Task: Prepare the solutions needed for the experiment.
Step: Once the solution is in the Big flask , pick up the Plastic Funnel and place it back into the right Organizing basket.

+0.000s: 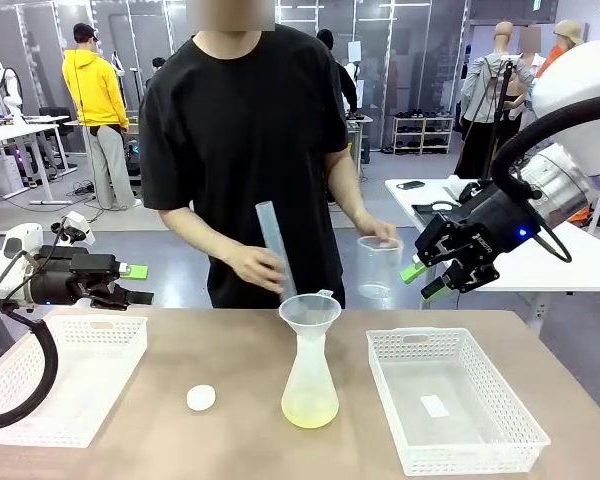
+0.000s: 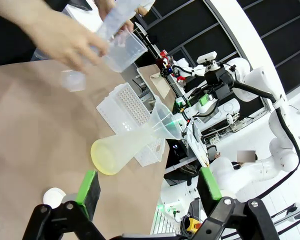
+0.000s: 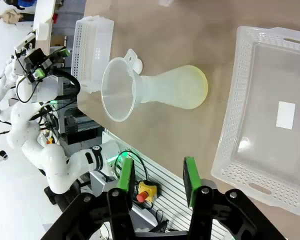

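Left of the basket (image 1: 384,395) rim, solutions (image 1: 310,408) sit apart.

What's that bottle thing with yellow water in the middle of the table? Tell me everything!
It is a frosted white conical flask, wide at the base, narrow at the neck, standing upright on the brown table. A shallow layer of pale yellow liquid lies inside. A clear funnel sits in its mouth. No hand or gripper touches it.
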`<state>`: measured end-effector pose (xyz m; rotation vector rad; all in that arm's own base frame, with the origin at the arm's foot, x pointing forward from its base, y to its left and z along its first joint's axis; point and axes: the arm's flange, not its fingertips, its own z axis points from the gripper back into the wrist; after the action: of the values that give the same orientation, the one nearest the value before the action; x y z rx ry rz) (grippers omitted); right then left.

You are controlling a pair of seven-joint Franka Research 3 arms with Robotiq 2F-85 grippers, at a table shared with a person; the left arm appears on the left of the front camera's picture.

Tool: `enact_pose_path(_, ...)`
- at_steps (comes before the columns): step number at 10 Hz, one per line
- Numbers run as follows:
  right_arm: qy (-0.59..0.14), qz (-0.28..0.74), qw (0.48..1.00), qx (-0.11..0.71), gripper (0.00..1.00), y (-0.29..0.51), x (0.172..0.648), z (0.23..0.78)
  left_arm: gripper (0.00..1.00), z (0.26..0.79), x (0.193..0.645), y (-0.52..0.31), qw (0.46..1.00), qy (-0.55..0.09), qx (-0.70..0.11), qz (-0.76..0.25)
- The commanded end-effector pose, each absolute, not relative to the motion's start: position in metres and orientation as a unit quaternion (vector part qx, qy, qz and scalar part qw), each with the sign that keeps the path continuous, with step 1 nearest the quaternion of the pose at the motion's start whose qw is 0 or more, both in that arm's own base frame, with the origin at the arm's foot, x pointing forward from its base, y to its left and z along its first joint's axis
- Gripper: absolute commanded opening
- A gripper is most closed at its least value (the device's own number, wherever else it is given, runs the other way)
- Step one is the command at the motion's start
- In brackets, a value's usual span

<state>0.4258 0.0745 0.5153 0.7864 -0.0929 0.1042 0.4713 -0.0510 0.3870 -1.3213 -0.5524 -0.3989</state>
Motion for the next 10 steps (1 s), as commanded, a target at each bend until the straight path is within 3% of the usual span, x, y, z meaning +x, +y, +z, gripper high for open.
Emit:
enact_pose_path(1, -0.053, 0.048, 0.920, 0.385, 0.50, 0.074, 0.423, 0.512, 1.00, 0.388, 0.473, -0.053, 0.738, -0.261, -0.594, -0.186)
enact_pose_path(8, 0.019, 0.101, 0.967, 0.232, 0.50, 0.171, 0.479, 0.545, 1.00, 0.388, 0.473, -0.053, 0.738, -0.261, -0.594, -0.186)
enact_pose_path(10, 0.029, 0.095, 0.969, 0.228, 0.50, 0.194, 0.484, 0.551, 1.00, 0.388, 0.473, -0.053, 0.738, -0.261, -0.594, -0.186)
